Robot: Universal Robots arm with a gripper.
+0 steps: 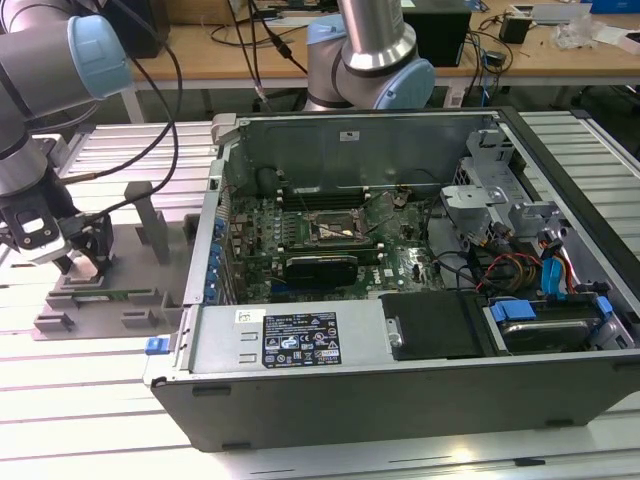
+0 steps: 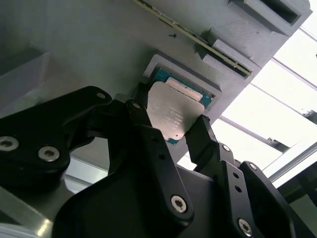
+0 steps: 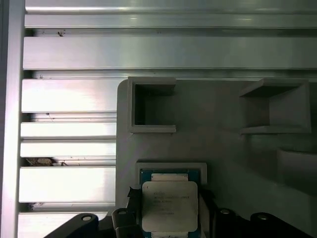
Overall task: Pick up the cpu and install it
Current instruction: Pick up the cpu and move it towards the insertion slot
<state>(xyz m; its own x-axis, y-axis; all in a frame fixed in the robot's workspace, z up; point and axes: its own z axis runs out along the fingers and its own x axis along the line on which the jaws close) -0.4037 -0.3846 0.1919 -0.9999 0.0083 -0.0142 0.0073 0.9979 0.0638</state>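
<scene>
The hand (image 2: pixel 171 126) grips the cpu (image 3: pixel 170 206) by two opposite edges, at its square pocket (image 3: pixel 171 166) in the grey tray (image 3: pixel 223 148) on the table (image 1: pixel 90 400).

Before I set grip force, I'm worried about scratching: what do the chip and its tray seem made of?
The chip: silvery metal lid with a dull sheen, on a green board edge, likely laminate. The tray: matte grey, uniform and blocky, probably plastic, though painted metal can't be excluded.
</scene>
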